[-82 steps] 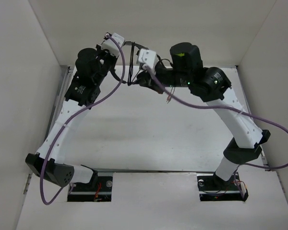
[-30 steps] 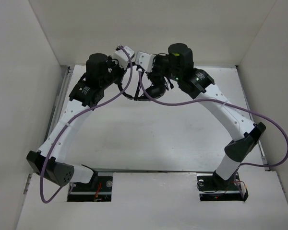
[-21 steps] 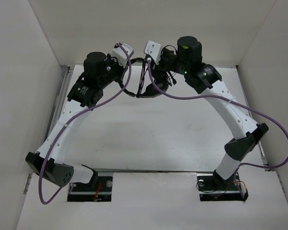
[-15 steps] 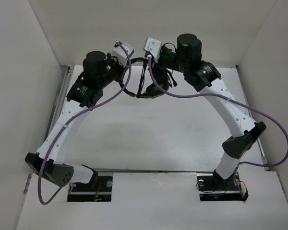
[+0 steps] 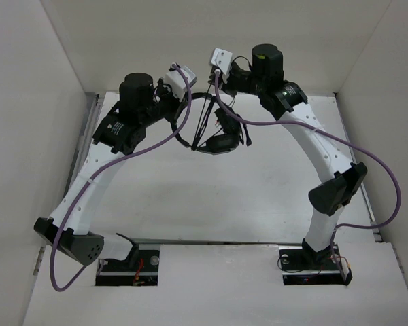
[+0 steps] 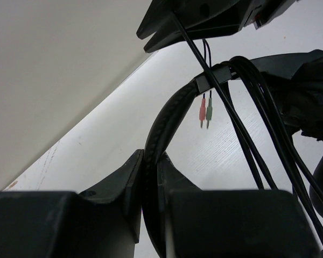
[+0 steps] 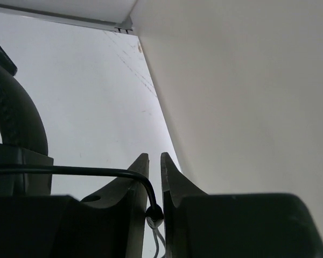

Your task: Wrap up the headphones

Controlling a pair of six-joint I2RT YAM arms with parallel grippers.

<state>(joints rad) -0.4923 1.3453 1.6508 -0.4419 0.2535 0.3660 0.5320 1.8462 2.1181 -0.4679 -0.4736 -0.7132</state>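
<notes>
Over the far end of the table (image 5: 224, 197), what's up there? — mk
headphones (image 5: 217, 144) hanging between the two grippers. left gripper (image 6: 151, 156) clenched on the band (image 6: 164, 123), one finger each side. — jr
Right side? — mk
right gripper (image 7: 155, 157): jaws a narrow slit apart, thin black cable (image 7: 86, 171) bends down into the slit. gripping or loose, can't tell. cable strands run over the band, red and green plugs (image 6: 205, 114) dangle below it. — jr
</notes>
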